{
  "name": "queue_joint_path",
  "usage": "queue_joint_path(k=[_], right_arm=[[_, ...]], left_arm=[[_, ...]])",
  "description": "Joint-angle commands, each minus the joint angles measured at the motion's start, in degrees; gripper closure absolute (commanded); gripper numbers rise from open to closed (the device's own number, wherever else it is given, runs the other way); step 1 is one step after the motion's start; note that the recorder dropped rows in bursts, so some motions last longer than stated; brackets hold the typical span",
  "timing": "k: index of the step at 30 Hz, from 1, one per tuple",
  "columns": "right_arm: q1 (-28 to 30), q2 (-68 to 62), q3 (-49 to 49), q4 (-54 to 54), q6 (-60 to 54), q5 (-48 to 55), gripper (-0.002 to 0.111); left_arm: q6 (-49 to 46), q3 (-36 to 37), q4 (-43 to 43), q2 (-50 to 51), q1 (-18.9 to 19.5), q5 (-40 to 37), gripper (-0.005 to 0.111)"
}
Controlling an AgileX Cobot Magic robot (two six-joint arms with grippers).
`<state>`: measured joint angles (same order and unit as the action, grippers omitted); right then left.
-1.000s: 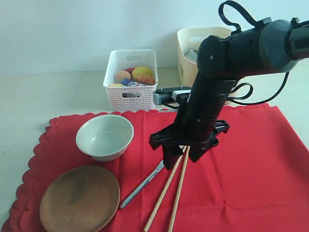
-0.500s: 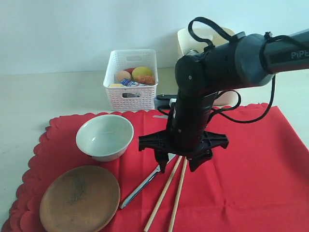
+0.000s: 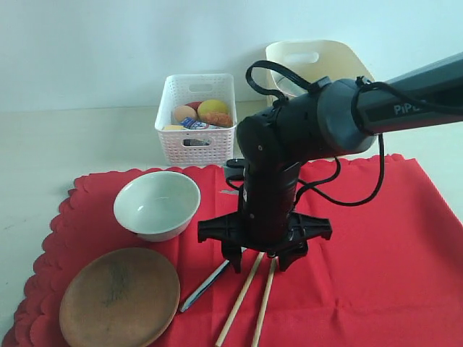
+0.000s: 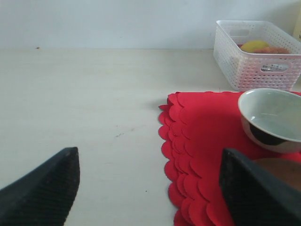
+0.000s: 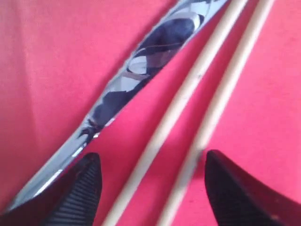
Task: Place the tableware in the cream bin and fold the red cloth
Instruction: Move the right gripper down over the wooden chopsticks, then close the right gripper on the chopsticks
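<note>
The red cloth [image 3: 376,246] lies spread on the table. On it are a pale bowl [image 3: 157,204], a brown wooden plate [image 3: 119,296], a metal knife [image 3: 205,285] and two wooden chopsticks [image 3: 246,300]. My right gripper [image 3: 260,262] points down over the chopsticks, low above the cloth. In the right wrist view it [image 5: 151,160] is open, with both chopsticks [image 5: 188,94] between its fingers and the knife [image 5: 136,80] just beside one finger. My left gripper [image 4: 148,155] is open and empty pointing nearly level towards the cloth's scalloped edge [image 4: 202,136], short of the bowl [image 4: 270,117]. The cream bin [image 3: 318,61] stands at the back.
A white perforated basket [image 3: 197,116] with food items stands behind the cloth, left of the cream bin. Bare pale table [image 4: 84,94] stretches left of the cloth. The right arm's black body rises over the cloth's middle.
The right arm has swung left and lowered, bringing its gripper further along the chopsticks towards the near edge. The cream bin behind it is now uncovered. The tableware has not moved.
</note>
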<state>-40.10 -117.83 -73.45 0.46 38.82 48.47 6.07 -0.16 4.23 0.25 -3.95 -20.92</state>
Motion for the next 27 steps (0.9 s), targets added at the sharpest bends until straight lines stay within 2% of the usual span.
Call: queue_joint_path(k=[1, 11, 13, 17, 20, 24, 27], right_arm=[[-0.2, -0.1, 0.4, -2.7, 0.0, 1.7, 0.047], [-0.2, -0.1, 4.7, -1.2, -0.2, -7.5, 0.050], [-0.2, -0.1, 4.7, -1.2, -0.2, -7.7, 0.056], [-0.2, -0.1, 4.7, -1.2, -0.1, -7.6, 0.081], [-0.2, -0.1, 4.7, -1.2, 0.0, -6.5, 0.093], [-0.2, 0.4, 4.7, -1.2, 0.0, -5.4, 0.103], [-0.2, 1.7, 4.7, -1.3, -0.1, -4.7, 0.104]], left_arm=[[0.1, 0.2, 0.1, -0.3, -0.3, 0.7, 0.029], [0.1, 0.2, 0.1, -0.3, -0.3, 0.7, 0.029], [0.1, 0.2, 0.1, -0.3, -0.3, 0.7, 0.029], [0.1, 0.2, 0.1, -0.3, -0.3, 0.7, 0.029], [0.1, 0.2, 0.1, -0.3, -0.3, 0.7, 0.029], [0.1, 0.2, 0.1, -0.3, -0.3, 0.7, 0.029], [0.1, 0.2, 0.1, -0.3, -0.3, 0.7, 0.029]])
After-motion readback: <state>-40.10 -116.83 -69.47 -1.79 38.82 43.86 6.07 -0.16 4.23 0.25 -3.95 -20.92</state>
